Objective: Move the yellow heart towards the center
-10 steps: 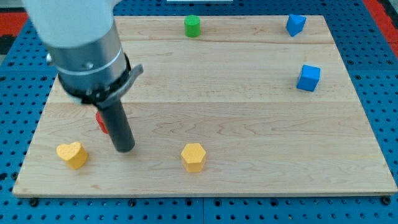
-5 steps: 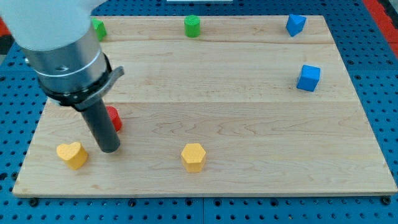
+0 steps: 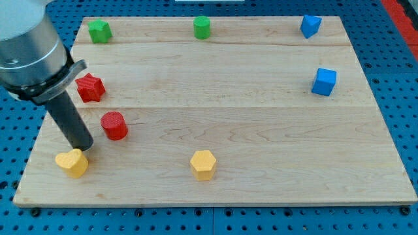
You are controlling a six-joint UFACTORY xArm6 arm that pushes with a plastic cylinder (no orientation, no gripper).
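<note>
The yellow heart [image 3: 72,162] lies near the board's bottom left corner. My tip [image 3: 83,146] stands just above and slightly right of it, touching or almost touching its top edge. The dark rod rises up and to the left into the grey arm body [image 3: 29,49]. A red cylinder [image 3: 114,125] sits just right of the rod, and a red star [image 3: 90,87] lies above it.
A yellow hexagon block [image 3: 203,164] lies at bottom centre. A green star-like block [image 3: 99,31] and a green cylinder [image 3: 202,27] sit along the top edge. Two blue blocks lie at the right, one [image 3: 310,25] near the top and one [image 3: 324,81] lower. The wooden board's [image 3: 261,130] left edge is close to the heart.
My tip moved left and slightly up, from right of the heart to right at its top edge. The heart shifted slightly left. The red star and green star came into view.
</note>
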